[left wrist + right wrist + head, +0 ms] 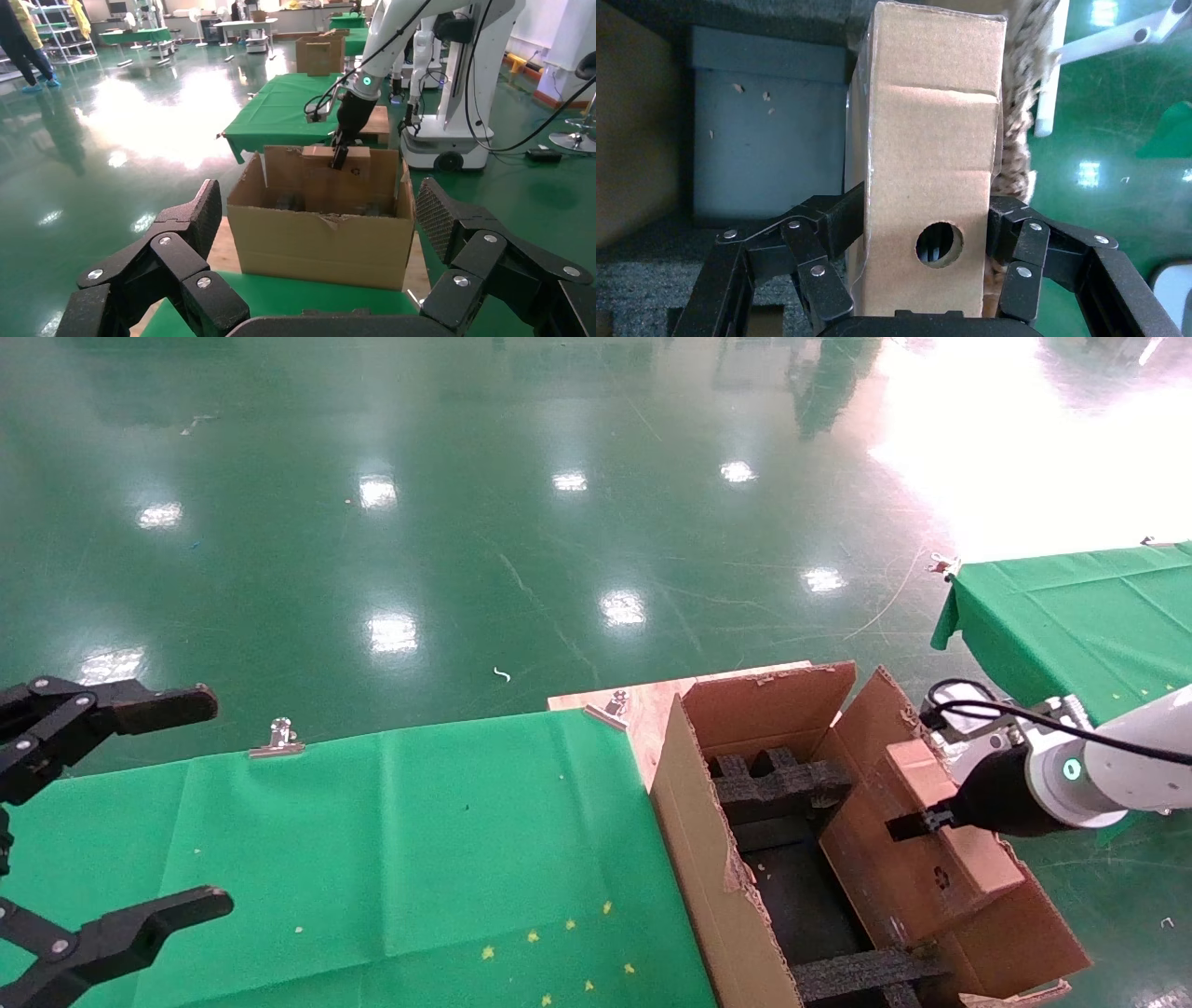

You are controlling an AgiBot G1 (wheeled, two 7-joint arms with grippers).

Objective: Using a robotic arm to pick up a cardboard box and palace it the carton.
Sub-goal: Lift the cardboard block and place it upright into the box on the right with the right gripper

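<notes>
The small brown cardboard box (945, 859) hangs tilted over the right side of the carton (708, 868), close to its right flap, with its lower part inside the opening. My right gripper (917, 822), on the white robotic arm (1131, 747), is shut on the box from both sides. The right wrist view shows the box (926, 154) between both fingers (838, 217), above dark foam (765, 140). Black foam blocks (778, 784) line the carton's inside. My left gripper (186, 803) stands open at the far left over the green table, and from it the carton (323, 239) shows ahead.
A green cloth table (391, 840) lies left of the carton, held by metal clips (277, 740). The carton stands on a wooden board (643, 705). Another green table (1071, 617) stands at the right. Glossy green floor lies beyond.
</notes>
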